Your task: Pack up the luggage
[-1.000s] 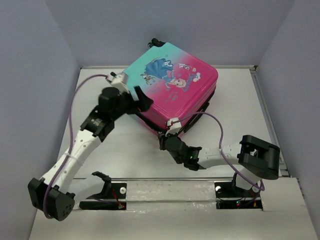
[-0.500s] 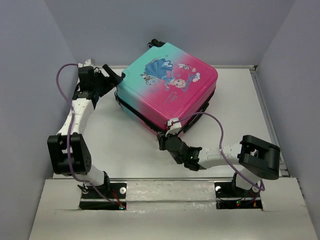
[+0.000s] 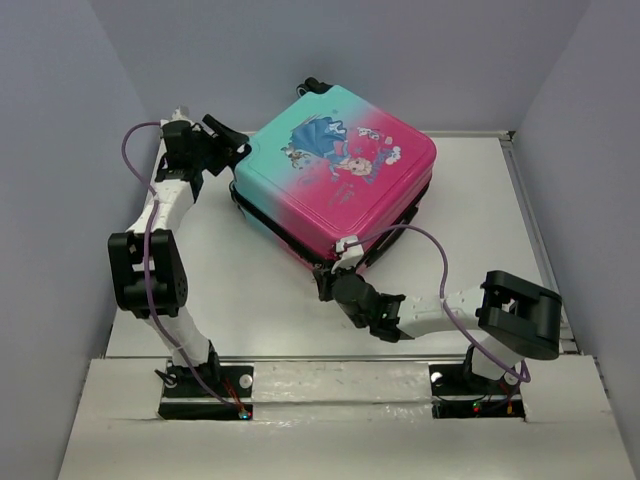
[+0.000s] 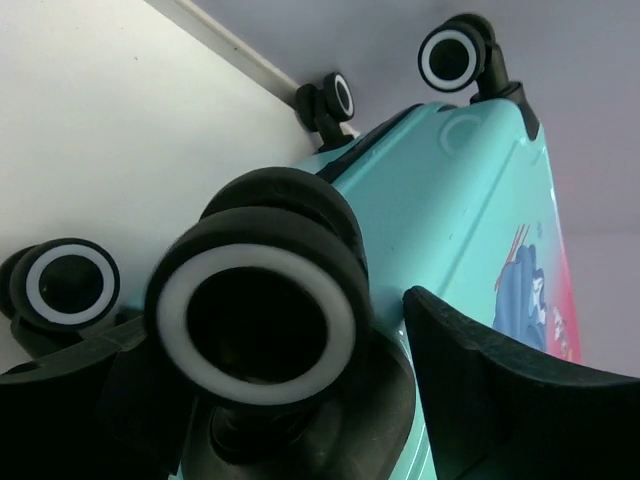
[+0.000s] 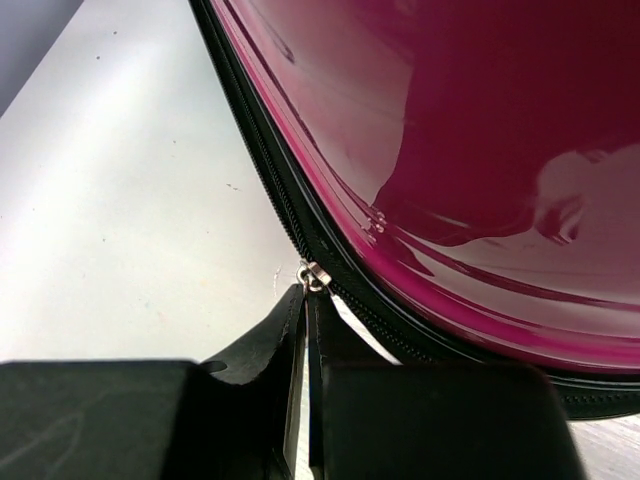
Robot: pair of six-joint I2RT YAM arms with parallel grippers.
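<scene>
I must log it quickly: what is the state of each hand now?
Left hand: open, fingers on either side of a wheel of the luggage.
Right hand: closed on the zipper pull.

White table (image 3: pixel 260 290) (few faint scuffs), grey walls (image 3: pixel 420 50) around.

We find the luggage (image 3: pixel 335 180) lying flat at the back middle of the counter (image 3: pixel 250 290), skewed with one corner toward us. Our left pincer (image 3: pixel 230 145) sits at its far-left corner, fingers either side of a wheel (image 4: pixel 255 320). Our right pincer (image 3: pixel 325 278) is at the near corner, pinching the zip pull (image 5: pixel 312 277) there.
</scene>
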